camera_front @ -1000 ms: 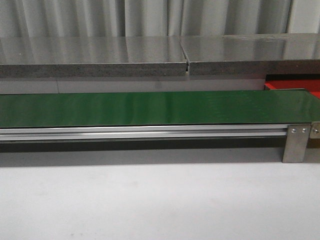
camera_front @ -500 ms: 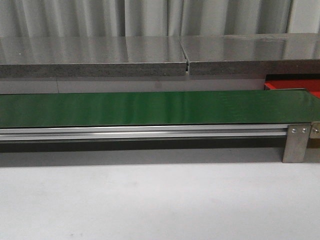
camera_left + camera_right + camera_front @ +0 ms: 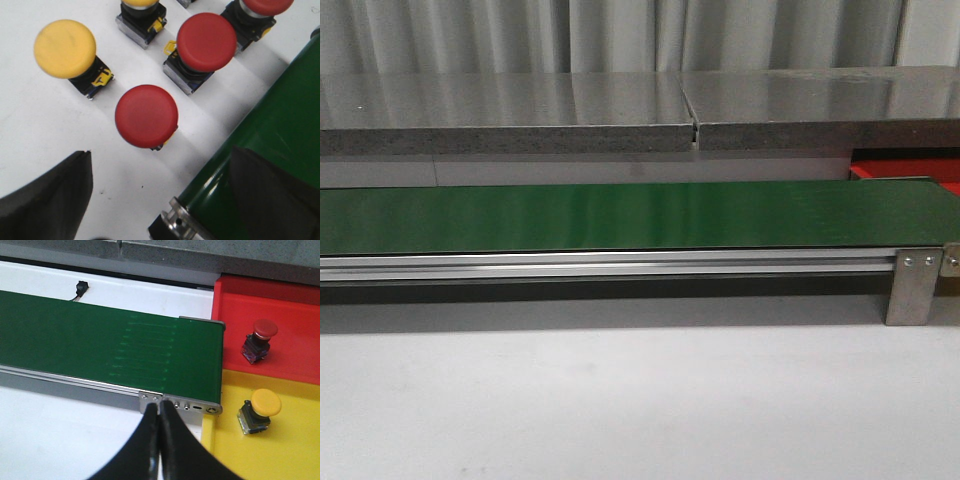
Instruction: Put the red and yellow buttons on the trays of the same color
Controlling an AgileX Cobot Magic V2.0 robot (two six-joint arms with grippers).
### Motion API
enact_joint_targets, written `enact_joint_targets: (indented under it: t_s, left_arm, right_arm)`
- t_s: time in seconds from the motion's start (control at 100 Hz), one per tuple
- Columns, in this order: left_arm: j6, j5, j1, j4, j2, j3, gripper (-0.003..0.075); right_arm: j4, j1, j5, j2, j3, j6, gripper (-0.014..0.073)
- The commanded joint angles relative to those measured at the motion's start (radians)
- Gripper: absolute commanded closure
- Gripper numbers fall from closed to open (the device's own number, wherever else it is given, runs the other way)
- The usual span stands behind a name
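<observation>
In the left wrist view my left gripper [image 3: 160, 200] is open and empty, hanging above the white table just short of a red button [image 3: 146, 116]. Two more red buttons [image 3: 206, 42] [image 3: 267, 5] and two yellow buttons [image 3: 65, 48] [image 3: 140, 2] stand beyond it. In the right wrist view my right gripper [image 3: 160, 412] is shut and empty over the belt's end bracket. The red tray [image 3: 295, 305] holds one red button [image 3: 260, 340]. The yellow tray [image 3: 295, 455] holds one yellow button [image 3: 260, 410]. The front view shows only a corner of the red tray [image 3: 920, 172] and no gripper.
The long green conveyor belt [image 3: 620, 215] runs across the table on an aluminium rail [image 3: 620, 265]. Its end roller [image 3: 190, 225] lies beside my left gripper's right finger. A grey ledge [image 3: 620, 120] runs behind the belt. A small black sensor [image 3: 81, 287] sits behind the belt.
</observation>
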Motion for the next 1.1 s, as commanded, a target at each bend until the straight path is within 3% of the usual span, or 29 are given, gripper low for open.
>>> enact_joint_targets:
  t_s: [0.0, 0.53, 1.09]
  left_arm:
    - [-0.012, -0.057, 0.0, -0.001, -0.016, -0.051, 0.0187]
    - [-0.012, -0.023, 0.0, 0.049, 0.083, -0.151, 0.0187]
    - [-0.012, -0.047, 0.0, 0.063, 0.104, -0.151, 0.0187]
  right_arm:
    - [0.013, 0.001, -0.062, -0.004, -0.026, -0.01, 0.0662]
    - [0.013, 0.001, -0.062, -0.004, -0.026, -0.01, 0.0662]
    - [0.013, 0.001, -0.062, -0.004, -0.026, -0.01, 0.0662]
